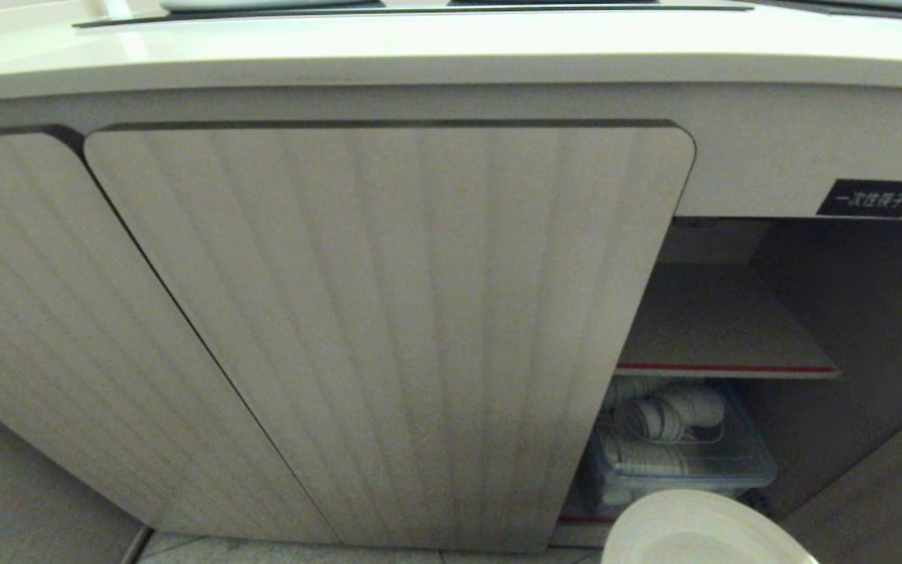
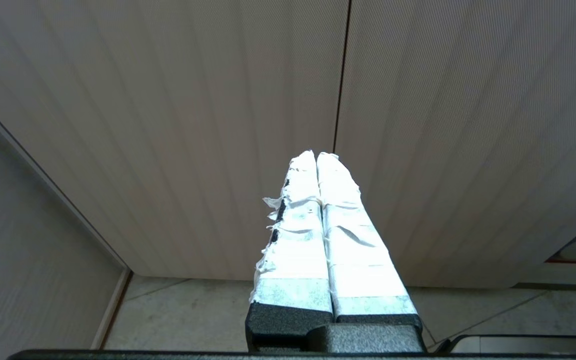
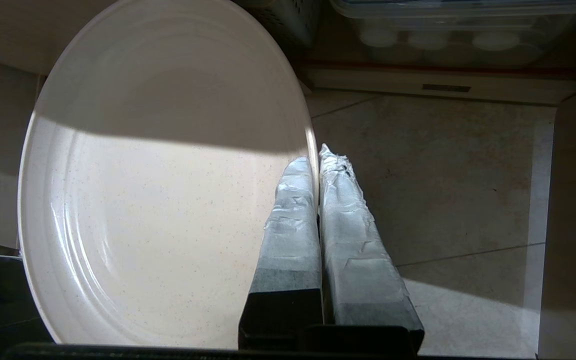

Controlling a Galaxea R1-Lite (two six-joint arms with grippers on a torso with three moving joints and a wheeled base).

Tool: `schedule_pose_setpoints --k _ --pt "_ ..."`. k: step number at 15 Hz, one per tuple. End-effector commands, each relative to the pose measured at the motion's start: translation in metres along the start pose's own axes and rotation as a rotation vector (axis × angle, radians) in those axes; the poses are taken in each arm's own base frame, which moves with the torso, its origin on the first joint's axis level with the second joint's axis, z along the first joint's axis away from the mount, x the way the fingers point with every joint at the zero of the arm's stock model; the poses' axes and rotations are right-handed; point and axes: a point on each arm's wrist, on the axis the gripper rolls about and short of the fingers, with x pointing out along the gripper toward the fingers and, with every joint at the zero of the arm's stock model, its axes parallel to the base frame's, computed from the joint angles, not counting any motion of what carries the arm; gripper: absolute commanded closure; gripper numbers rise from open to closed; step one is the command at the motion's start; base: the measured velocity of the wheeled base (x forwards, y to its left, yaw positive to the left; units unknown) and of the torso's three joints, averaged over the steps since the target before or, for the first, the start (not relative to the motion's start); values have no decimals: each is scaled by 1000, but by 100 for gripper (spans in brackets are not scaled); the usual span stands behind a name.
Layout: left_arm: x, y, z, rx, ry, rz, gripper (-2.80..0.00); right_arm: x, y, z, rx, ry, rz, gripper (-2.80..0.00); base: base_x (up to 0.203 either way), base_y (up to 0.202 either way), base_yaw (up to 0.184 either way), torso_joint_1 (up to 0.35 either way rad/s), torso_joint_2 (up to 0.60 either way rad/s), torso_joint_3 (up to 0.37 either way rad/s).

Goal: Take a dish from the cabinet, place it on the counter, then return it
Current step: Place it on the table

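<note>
Gripping the dish by its rim, the right gripper has its two tape-wrapped fingers pinched together on the plate's edge, one finger over the inner face and the other behind it. The dish is off-white with fine speckles and faint concentric rings, and it is held on edge above the tiled floor, just in front of the cabinet's bottom sill. In the head view only the upper arc of the dish shows at the lower edge, below the open compartment.

The cabinet stands open at its right side: the ribbed beige door with rounded corners covers the middle, and a second ribbed door lies to its left. Above the opening a small black label carries white Chinese characters, which appear to read 一次性筷子. Inside, the shelf with a red-striped front edge is bare on the part that shows. Beneath it a clear plastic box holds white cups or small bowls lying on their sides.

The counter runs along the top as a cream slab, with a dark strip set in near its far edge.

The left gripper hangs in front of the ribbed doors, near the seam between two of them, its taped fingers pressed together with nothing between them.
</note>
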Motion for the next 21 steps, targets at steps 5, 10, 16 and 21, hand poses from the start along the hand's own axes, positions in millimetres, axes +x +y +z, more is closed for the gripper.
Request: schedule_pose_setpoints --k 5,10,16,21 --pt "0 0 0 0 0 0 0 0 0 0 1 1 6 0 0 0 0 0 0 0" --pt "0 0 0 0 0 0 0 0 1 0 -1 3 11 0 0 0 0 0 0 0" --pt "0 0 0 0 0 0 0 1 1 0 -1 5 12 0 0 0 0 79 -234 -215" --pt "0 0 0 0 0 0 0 1 1 0 -2 6 18 0 0 0 0 178 -527 -292"
